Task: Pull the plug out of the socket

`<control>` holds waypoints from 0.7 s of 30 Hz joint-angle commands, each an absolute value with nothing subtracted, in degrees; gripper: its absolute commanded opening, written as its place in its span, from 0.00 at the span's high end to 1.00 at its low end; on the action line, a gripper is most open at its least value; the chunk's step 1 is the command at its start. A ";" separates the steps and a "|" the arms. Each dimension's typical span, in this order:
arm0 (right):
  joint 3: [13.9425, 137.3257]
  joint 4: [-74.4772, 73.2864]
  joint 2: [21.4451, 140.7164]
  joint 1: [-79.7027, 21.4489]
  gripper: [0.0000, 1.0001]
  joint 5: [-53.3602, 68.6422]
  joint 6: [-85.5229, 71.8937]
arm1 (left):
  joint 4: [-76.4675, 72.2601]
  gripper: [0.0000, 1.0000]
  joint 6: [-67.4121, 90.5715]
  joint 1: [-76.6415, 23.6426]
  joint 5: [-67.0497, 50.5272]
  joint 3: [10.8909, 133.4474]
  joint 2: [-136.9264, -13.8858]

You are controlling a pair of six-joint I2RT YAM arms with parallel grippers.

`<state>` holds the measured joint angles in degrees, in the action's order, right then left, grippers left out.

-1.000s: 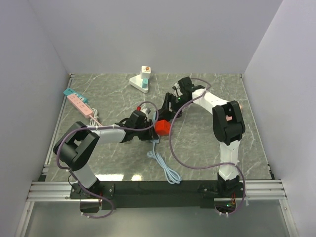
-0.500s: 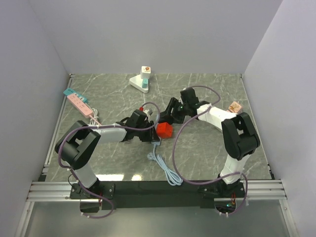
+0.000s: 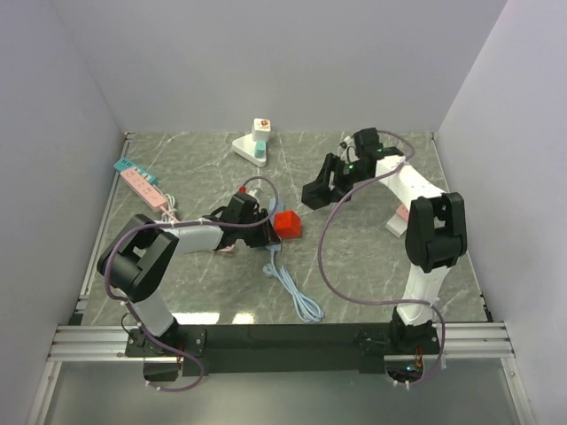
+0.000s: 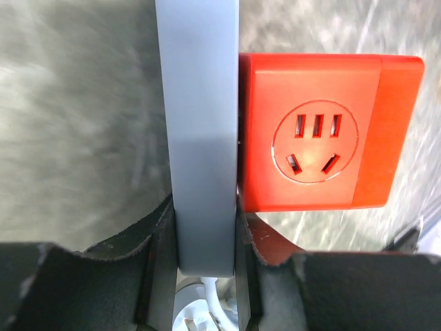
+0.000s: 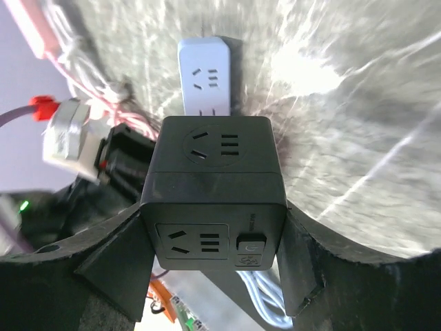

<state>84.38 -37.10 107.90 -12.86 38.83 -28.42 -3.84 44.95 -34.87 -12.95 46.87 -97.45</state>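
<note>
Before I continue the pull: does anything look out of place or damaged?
Nothing looks damaged or spilled. The right pincer clamps the black cube, held apart from the white strip, which the left pincer grips with the red cube against its side.

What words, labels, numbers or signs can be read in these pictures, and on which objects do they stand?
None can be read with certainty.
Black cube socket: tiny marks around its switch, too small to read.
White block at the rear: a coloured picture on top, too small to read.
Red cube socket and white power strip: no print visible.
</note>
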 commanded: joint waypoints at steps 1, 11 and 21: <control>88.33 -44.57 108.72 -12.21 1.00 47.01 -22.33 | -0.62 1.00 44.74 -33.66 -5.36 45.79 -98.61; 81.20 -37.26 97.82 -5.72 1.00 14.19 -33.13 | 1.49 1.00 45.53 -33.57 -6.33 47.90 -96.42; 98.96 -51.77 114.77 4.48 1.00 -8.17 -35.33 | 5.18 1.00 45.44 -33.40 -5.62 52.03 -93.25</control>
<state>95.59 -46.19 110.17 4.03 -0.40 -34.04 3.33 46.02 -33.93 -7.51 49.01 -95.83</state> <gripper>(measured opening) 0.684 0.353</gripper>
